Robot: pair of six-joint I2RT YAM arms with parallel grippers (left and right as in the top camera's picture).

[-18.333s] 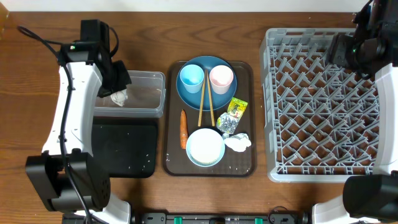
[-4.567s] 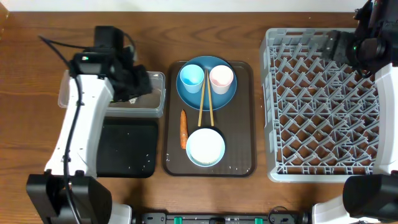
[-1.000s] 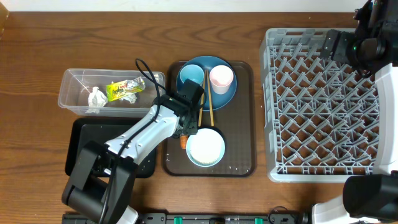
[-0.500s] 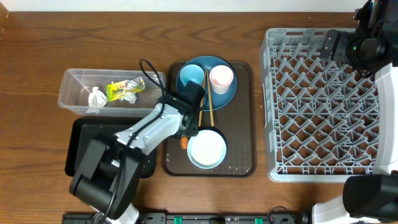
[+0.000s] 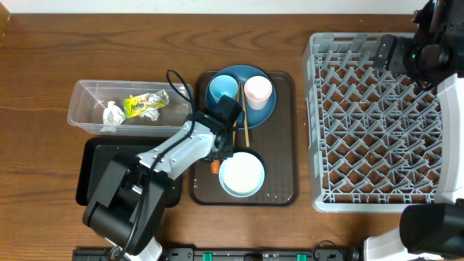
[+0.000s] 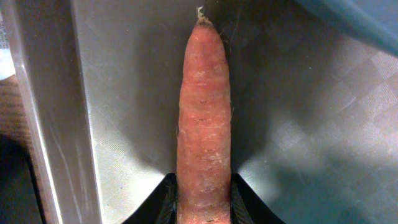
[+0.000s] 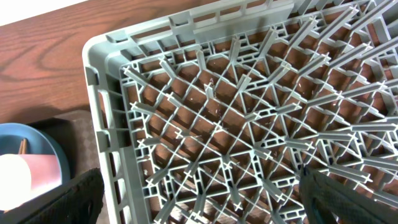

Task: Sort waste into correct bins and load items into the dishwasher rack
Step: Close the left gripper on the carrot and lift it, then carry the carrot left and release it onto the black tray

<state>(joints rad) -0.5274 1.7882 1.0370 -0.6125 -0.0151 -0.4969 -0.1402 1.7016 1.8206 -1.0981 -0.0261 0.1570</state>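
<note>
A thin orange carrot [image 6: 203, 112] lies lengthwise on the brown serving tray [image 6: 118, 93]. My left gripper [image 6: 203, 208] is shut on its thick end, with a black finger pressed to each side. From overhead, the left gripper [image 5: 217, 150] sits between the blue plate [image 5: 259, 114] and the white bowl [image 5: 241, 174], and only the carrot's end [image 5: 214, 166] shows. My right gripper [image 7: 202, 205] hangs open and holds nothing, above the back of the grey dishwasher rack [image 7: 217, 124]. The clear tub [image 5: 87, 122] holds the tissue [image 5: 110, 116] and the wrapper [image 5: 145, 104].
The plate carries a light-blue cup [image 5: 223, 88], a pink cup [image 5: 257, 90] and the chopsticks [image 5: 244, 125]. The black tray [image 5: 94, 174] lies in front of the tub, left of the serving tray [image 5: 284, 185]. The rack [image 5: 377, 123] fills the right side.
The left gripper's fingers have closed in onto the carrot, and the arm has moved well right and down. The right arm has not moved.
</note>
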